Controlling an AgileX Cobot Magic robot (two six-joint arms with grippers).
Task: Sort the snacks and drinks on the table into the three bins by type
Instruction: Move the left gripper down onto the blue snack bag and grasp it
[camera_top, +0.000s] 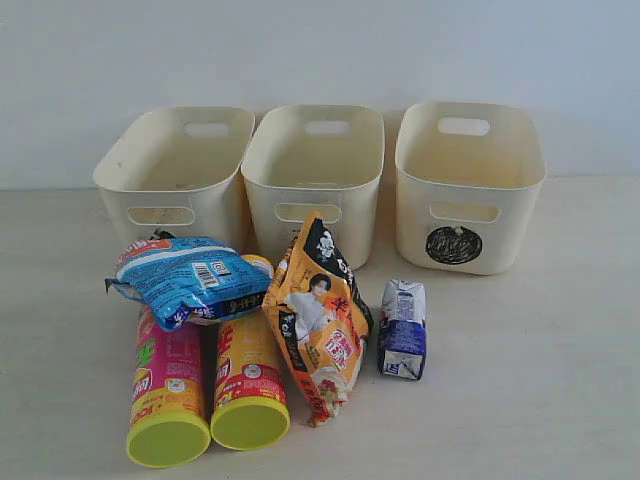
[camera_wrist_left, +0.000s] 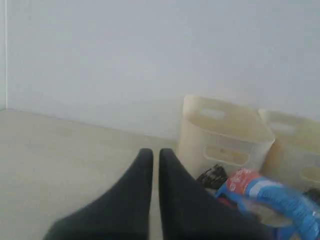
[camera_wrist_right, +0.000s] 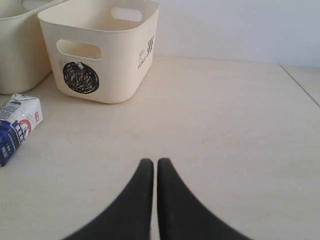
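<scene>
Exterior view. Three bins stand in a row at the back of the table (camera_top: 560, 400): left bin (camera_top: 175, 170), middle bin (camera_top: 315, 165), circle bin (camera_top: 470, 185). No item shows inside them. In front, the pink tube (camera_top: 167, 390) and yellow tube (camera_top: 248, 385) lie side by side, lids toward the camera, with the blue bag (camera_top: 190, 280) draped over their far ends. The orange-black bag (camera_top: 318, 320) is just beside them, and the carton (camera_top: 403, 330) is near it. No arm is in view.

Left wrist view. The left gripper (camera_wrist_left: 155, 152) has its jaws together and is empty, held level well away from the blue bag.

Right wrist view. The right gripper (camera_wrist_right: 150, 162) is likewise closed and empty, well apart from the carton.

Handling, judged: the tubes are stiff and likely to roll, so clamp them mid-body. The bags are light, soft and slippery, so pinch a sealed edge. The carton is crushable, so grip its narrow sides gently.
</scene>
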